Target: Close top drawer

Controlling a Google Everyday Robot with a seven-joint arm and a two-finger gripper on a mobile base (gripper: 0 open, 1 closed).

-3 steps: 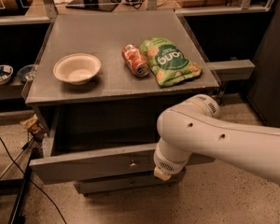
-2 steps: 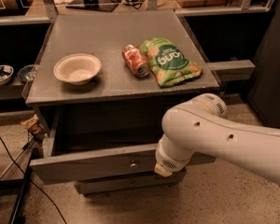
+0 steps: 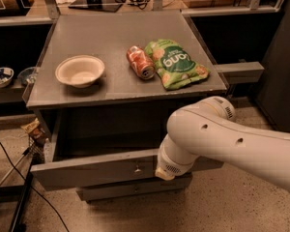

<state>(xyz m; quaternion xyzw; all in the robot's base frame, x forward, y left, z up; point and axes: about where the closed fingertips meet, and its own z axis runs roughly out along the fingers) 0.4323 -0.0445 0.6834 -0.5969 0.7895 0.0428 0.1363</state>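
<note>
Grey cabinet top above | gripper at open top drawer front, just right of knob, likely placed to push | opening: cannot tell

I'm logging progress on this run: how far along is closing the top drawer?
Done: nothing yet; the top drawer stands pulled well out from under the tabletop, its inside showing. In hand: the gripper sits at the drawer's front panel, just right of the knob. Left: the whole push, until the front panel is in under the tabletop.
</note>
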